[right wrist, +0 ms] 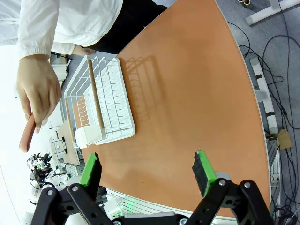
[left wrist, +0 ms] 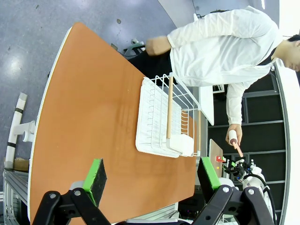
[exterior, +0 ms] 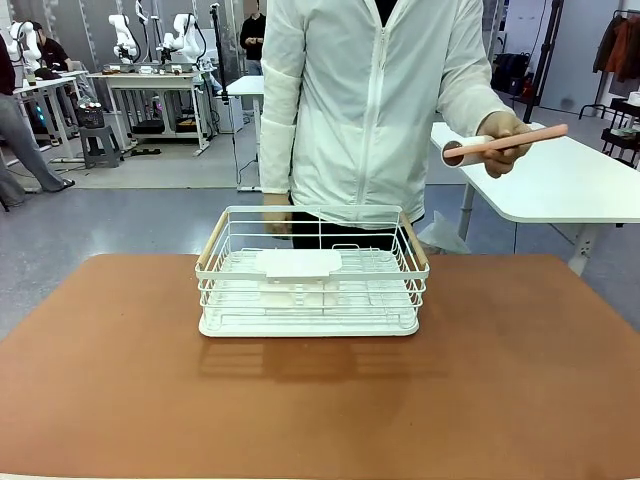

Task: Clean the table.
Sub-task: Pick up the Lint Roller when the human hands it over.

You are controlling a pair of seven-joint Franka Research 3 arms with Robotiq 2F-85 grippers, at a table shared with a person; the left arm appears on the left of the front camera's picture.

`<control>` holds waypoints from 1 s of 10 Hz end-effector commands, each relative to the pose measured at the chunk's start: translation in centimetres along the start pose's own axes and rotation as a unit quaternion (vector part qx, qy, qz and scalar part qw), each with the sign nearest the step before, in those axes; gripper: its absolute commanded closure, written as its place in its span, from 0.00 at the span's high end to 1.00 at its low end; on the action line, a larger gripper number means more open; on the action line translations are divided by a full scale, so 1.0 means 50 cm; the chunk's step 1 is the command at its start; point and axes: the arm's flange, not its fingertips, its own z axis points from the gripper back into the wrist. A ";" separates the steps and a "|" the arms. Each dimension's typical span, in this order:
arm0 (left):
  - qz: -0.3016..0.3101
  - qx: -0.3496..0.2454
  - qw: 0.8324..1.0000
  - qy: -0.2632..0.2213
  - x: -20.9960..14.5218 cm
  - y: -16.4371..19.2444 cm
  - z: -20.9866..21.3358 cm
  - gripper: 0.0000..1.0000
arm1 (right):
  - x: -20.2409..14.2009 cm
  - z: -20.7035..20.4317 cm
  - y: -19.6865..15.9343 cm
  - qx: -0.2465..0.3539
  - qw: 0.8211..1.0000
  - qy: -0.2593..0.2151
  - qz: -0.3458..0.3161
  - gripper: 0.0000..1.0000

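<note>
Reaching the pink-handled white lint roller (exterior: 535,136), held at two o'clock beyond the terracotta bench (exterior: 120,380), suits your spread right tool (right wrist: 146,161) over your spread left tool (left wrist: 152,171).

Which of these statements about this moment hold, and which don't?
1. The basket stands upright on the table. True.
2. The roller lies inside the basket. False: the person's hand holds it in the air, off to one side of the basket.
3. The left pincer is open and holds nothing. True.
4. The right pincer is shut on the basket's rim. False: it is open and empty, well apart from the basket.
</note>
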 end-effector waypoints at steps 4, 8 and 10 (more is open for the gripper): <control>-0.007 -0.011 1.000 -0.003 0.000 0.000 0.006 1.00 | -0.002 0.003 0.002 0.006 1.000 0.000 0.006 1.00; -0.007 -0.011 1.000 -0.003 0.000 0.000 0.006 1.00 | 0.000 0.000 0.000 0.000 1.000 0.000 0.000 1.00; -0.007 -0.011 1.000 -0.003 0.000 0.000 0.006 1.00 | -0.025 0.046 0.107 -0.001 0.994 -0.010 -0.111 1.00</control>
